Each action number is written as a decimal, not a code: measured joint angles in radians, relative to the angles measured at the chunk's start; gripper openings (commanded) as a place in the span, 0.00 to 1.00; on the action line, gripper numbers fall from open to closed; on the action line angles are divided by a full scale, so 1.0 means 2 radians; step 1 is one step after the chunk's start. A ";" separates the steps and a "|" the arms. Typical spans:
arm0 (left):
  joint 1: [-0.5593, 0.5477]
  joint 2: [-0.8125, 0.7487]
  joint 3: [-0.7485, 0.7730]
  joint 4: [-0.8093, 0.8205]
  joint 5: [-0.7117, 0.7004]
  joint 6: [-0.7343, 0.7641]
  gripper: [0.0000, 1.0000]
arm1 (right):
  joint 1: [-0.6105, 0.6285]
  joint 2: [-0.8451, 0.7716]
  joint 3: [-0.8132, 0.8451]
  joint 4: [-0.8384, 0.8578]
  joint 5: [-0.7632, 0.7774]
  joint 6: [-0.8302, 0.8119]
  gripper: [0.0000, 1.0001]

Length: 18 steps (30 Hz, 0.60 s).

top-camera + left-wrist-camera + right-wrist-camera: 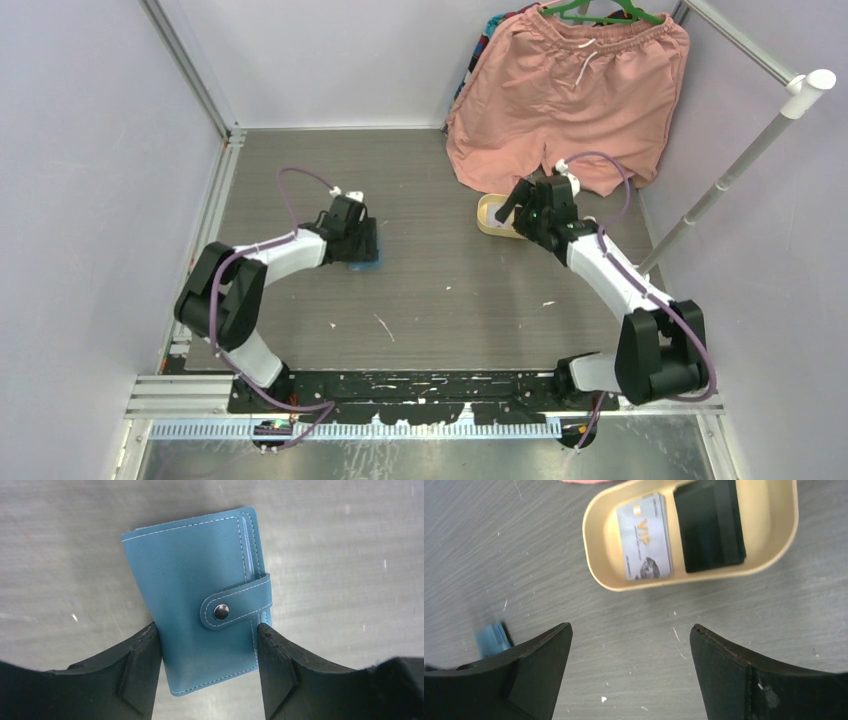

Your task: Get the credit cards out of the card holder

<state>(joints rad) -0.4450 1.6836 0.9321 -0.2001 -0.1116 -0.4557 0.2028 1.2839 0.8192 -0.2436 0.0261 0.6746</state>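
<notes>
The teal-blue card holder (192,565) lies folded on the grey table with its snap tab fastened. My left gripper (207,630) is closed against both long edges of it, low over the table; the top view shows the gripper (352,238) over the holder (366,262). A light grey "VIP" credit card (644,535) and a black card (709,527) lie in the oval tan tray (596,555). My right gripper (631,630) is open and empty, just short of the tray (489,224). A corner of the holder shows at far left in the right wrist view (491,639).
Pink shorts (570,90) hang at the back right, just behind the tray. A white pole (740,165) leans at the right. Metal frame rails run along the left and front edges of the table (450,290).
</notes>
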 measured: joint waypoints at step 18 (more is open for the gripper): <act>-0.141 -0.148 -0.144 0.010 0.058 -0.024 0.55 | 0.074 0.290 0.301 -0.152 0.090 -0.116 0.44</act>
<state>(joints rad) -0.7261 1.3876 0.6441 -0.1806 0.0036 -0.5037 0.3508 1.8641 1.4220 -0.5468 0.2058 0.4427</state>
